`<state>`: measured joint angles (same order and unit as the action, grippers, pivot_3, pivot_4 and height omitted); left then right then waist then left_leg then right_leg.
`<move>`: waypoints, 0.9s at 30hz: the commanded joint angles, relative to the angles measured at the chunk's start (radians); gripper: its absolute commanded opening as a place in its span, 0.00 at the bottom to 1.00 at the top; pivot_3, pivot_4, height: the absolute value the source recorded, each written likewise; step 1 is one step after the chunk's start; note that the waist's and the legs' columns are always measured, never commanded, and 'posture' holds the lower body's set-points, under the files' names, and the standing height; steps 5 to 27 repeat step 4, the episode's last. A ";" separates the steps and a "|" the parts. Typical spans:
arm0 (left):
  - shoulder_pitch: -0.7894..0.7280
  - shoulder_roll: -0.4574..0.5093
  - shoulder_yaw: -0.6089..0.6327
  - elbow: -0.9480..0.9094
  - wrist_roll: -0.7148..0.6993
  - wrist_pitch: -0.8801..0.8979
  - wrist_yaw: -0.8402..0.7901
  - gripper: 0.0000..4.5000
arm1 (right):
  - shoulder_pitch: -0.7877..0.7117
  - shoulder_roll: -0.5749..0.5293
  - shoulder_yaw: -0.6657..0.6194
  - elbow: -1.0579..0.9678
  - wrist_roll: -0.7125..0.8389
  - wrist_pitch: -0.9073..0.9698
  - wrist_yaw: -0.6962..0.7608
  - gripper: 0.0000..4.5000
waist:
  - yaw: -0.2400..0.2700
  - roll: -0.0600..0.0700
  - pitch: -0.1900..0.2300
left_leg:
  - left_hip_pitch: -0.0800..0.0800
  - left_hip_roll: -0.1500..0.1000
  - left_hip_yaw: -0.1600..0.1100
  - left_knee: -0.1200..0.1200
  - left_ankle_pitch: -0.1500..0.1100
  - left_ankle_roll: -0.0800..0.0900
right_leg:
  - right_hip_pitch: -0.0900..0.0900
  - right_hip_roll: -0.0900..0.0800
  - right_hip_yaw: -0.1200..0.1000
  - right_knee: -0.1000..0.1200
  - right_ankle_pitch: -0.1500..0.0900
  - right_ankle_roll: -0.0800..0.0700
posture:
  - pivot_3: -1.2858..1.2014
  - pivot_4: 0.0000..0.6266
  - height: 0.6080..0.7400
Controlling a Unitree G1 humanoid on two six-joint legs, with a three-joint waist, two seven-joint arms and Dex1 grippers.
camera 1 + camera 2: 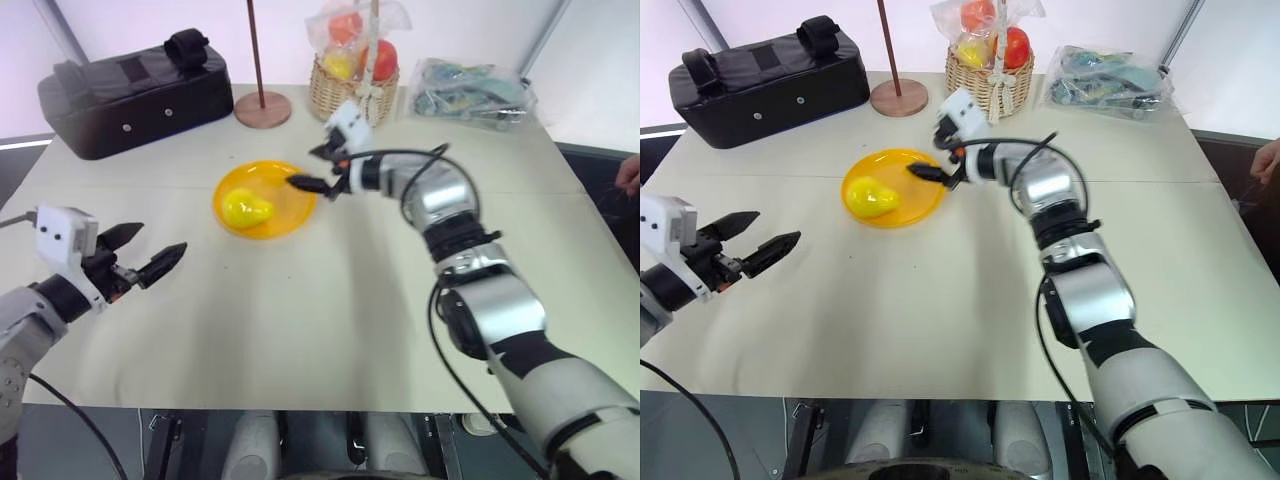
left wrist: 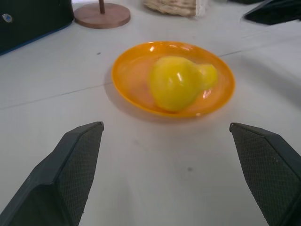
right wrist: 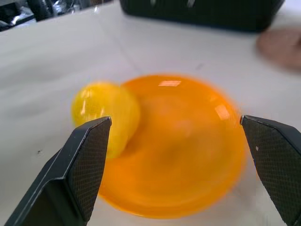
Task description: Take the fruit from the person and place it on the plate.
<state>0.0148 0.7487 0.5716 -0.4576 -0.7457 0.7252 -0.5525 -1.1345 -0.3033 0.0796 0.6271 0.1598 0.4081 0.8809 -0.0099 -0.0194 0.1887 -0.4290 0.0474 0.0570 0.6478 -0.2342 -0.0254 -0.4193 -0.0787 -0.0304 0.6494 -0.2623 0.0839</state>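
Observation:
The yellow pear-shaped fruit [image 1: 247, 208] lies on its side in the left half of the orange plate [image 1: 290, 203], free of both grippers. Just above the plate's far right rim hovers my right gripper [image 1: 311, 168], open and empty, pointing left over the plate. In the right wrist view the fruit [image 3: 106, 113] and plate [image 3: 188, 160] sit beyond its spread fingers. My left gripper [image 1: 158, 240] is open and empty over the table, left of the plate and pointing at it. The person's hand [image 1: 630, 175] is at the far right edge, away from the table.
Along the table's back edge are a black bag [image 1: 135, 90], a round wooden base with a pole [image 1: 263, 108], a wicker basket [image 1: 352, 88] of wrapped fruits, and a clear plastic bag of items [image 1: 470, 90].

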 commanded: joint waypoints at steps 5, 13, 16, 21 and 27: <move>-0.047 -0.065 -0.019 0.038 0.037 -0.053 0.070 1.00 | 0.185 -0.150 -0.144 -0.261 0.044 0.064 -0.080 1.00 | -0.005 -0.001 0.000 | 0.001 0.000 0.001 0.000 0.000 0.000 | 0.000 0.000 0.000 0.000 0.000 0.000 | 0.52 0.24 1.00; -0.047 -0.065 -0.019 0.038 0.037 -0.053 0.070 1.00 | 0.185 -0.150 -0.144 -0.261 0.044 0.064 -0.080 1.00 | -0.005 -0.001 0.000 | 0.001 0.000 0.001 0.000 0.000 0.000 | 0.000 0.000 0.000 0.000 0.000 0.000 | 0.52 0.24 1.00; -0.047 -0.065 -0.019 0.038 0.037 -0.053 0.070 1.00 | 0.185 -0.150 -0.144 -0.261 0.044 0.064 -0.080 1.00 | -0.005 -0.001 0.000 | 0.001 0.000 0.001 0.000 0.000 0.000 | 0.000 0.000 0.000 0.000 0.000 0.000 | 0.52 0.24 1.00; -0.047 -0.065 -0.019 0.038 0.037 -0.053 0.070 1.00 | 0.185 -0.150 -0.144 -0.261 0.044 0.064 -0.080 1.00 | -0.005 -0.001 0.000 | 0.001 0.000 0.001 0.000 0.000 0.000 | 0.000 0.000 0.000 0.000 0.000 0.000 | 0.52 0.24 1.00; -0.047 -0.065 -0.019 0.038 0.037 -0.053 0.070 1.00 | 0.185 -0.150 -0.144 -0.261 0.044 0.064 -0.080 1.00 | -0.005 -0.001 0.000 | 0.001 0.000 0.001 0.000 0.000 0.000 | 0.000 0.000 0.000 0.000 0.000 0.000 | 0.52 0.24 1.00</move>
